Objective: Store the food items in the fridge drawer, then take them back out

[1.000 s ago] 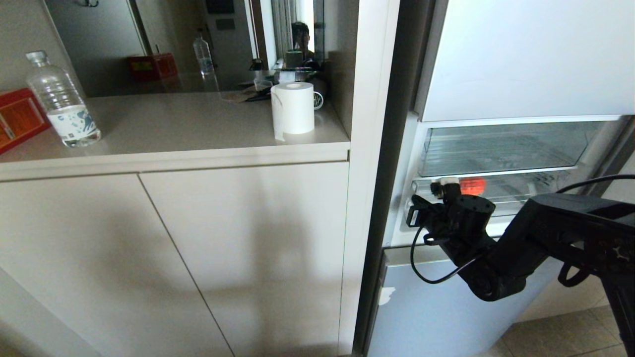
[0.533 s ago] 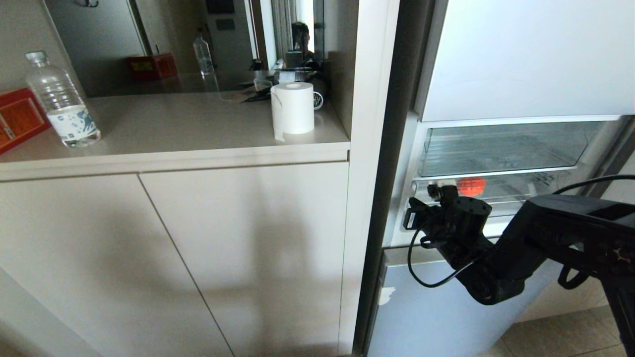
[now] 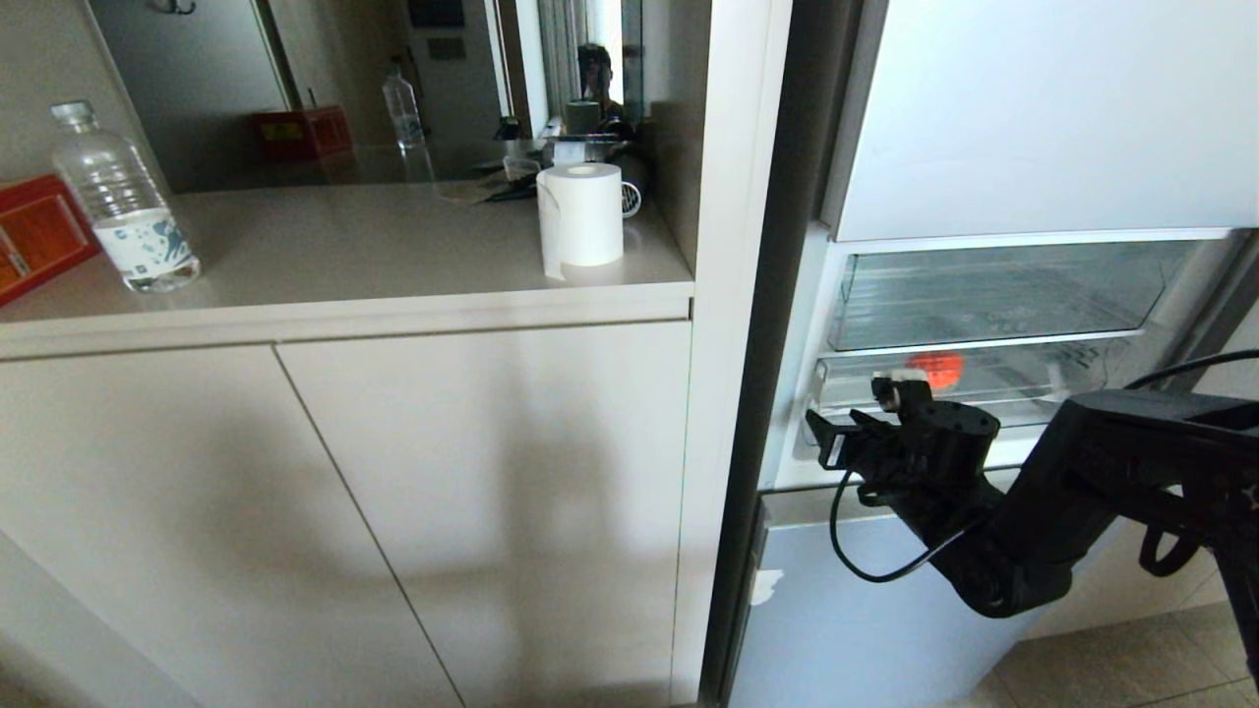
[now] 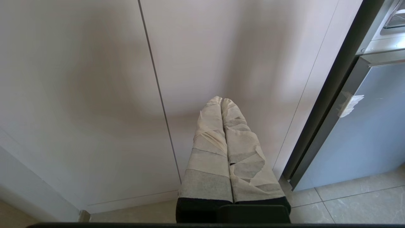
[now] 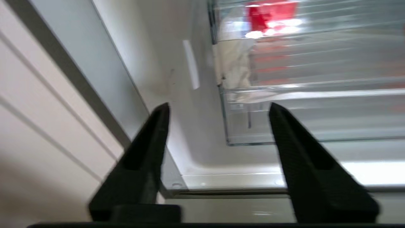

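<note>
A small glossy red food item (image 3: 939,366) (image 5: 272,17) lies inside the clear ribbed fridge drawer (image 3: 1043,385) (image 5: 300,98), near the drawer's left front corner, where a white tape scrap (image 5: 235,63) sticks. My right gripper (image 3: 888,398) (image 5: 218,107) hovers just in front of that corner, open, with nothing between its black fingers (image 5: 152,133). It stands apart from the drawer front. My left gripper (image 4: 221,100), wrapped in pale tape, is shut and empty, parked low and pointing at the cabinet doors (image 4: 95,95).
Above the drawer sits another clear bin (image 3: 984,295) under the white fridge door (image 3: 1052,108). The counter on the left carries a paper roll (image 3: 580,214), a water bottle (image 3: 123,202) and a red box (image 3: 34,231). A blue-grey lower fridge panel (image 3: 846,610) is below my right arm.
My right gripper has opened from shut. The right wrist has drawn slightly back, down and to the right of the drawer front. The red food item stays in the drawer.
</note>
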